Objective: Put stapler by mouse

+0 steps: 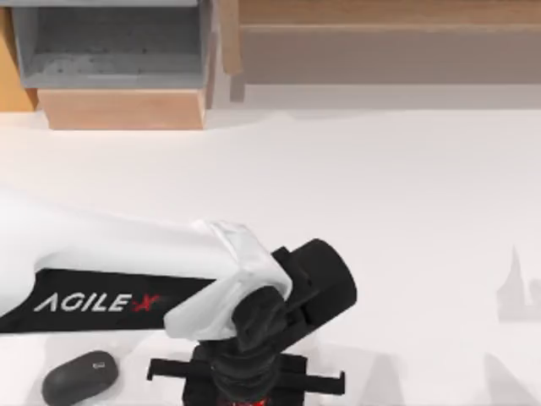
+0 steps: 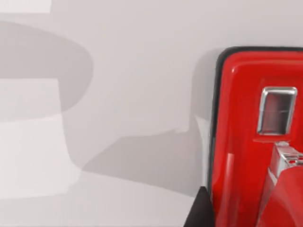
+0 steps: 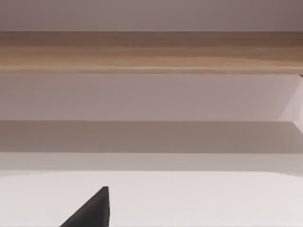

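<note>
Top view: left hand [image 1: 245, 385] low over stapler [image 1: 245, 397] at counter's [image 1: 380, 194] near edge, right of mouse [image 1: 80, 376]; finger spread: cannot tell. Centre on stapler's body, grip its narrow sides.

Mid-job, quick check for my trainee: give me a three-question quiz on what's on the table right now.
1. True or false: the mouse lies at the table's right side.
2. Which arm reaches over the stapler? A) left B) right
3. Fill in: the stapler's body is coloured ____.

Key: 1 false, it lies at the near left. 2 A, the left gripper hangs over it, right of the mouse. 3 red.
</note>
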{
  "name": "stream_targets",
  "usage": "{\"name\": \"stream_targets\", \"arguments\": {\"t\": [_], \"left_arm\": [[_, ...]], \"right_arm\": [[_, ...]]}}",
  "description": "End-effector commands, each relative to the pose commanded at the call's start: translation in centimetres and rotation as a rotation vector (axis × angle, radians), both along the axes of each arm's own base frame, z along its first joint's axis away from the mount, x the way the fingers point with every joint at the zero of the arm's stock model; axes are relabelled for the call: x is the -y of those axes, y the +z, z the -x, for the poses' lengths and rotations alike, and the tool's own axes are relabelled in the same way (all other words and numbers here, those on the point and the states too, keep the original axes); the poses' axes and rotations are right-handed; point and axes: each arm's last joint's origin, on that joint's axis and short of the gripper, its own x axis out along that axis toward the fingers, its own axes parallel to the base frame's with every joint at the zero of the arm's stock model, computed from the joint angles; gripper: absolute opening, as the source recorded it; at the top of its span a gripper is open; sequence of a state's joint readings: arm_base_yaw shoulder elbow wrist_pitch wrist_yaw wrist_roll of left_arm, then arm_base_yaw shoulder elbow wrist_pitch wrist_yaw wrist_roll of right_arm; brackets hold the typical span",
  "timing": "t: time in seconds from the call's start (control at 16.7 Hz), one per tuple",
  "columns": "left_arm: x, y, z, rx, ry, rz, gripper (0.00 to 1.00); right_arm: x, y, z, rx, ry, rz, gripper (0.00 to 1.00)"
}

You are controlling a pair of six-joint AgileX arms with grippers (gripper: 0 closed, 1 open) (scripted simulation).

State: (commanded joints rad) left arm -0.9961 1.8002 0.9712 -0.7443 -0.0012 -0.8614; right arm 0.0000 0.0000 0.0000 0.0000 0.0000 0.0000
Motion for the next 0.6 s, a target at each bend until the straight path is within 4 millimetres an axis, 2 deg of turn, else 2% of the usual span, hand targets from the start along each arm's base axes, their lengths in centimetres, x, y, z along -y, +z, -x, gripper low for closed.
{"name": "stream_targets", "arguments": {"t": [0.24, 0.6], "left_arm": [[0.0, 0.2, 0.0, 0.001, -0.001, 0.002, 0.0], [0.0, 2.6, 0.0, -0.004, 0.0, -0.006, 0.0]], "right_arm": [[0.0, 0.0, 0.0, 0.0, 0.0, 0.0, 1.0], [0.0, 0.0, 0.0, 0.0, 0.0, 0.0, 1.0]]}}
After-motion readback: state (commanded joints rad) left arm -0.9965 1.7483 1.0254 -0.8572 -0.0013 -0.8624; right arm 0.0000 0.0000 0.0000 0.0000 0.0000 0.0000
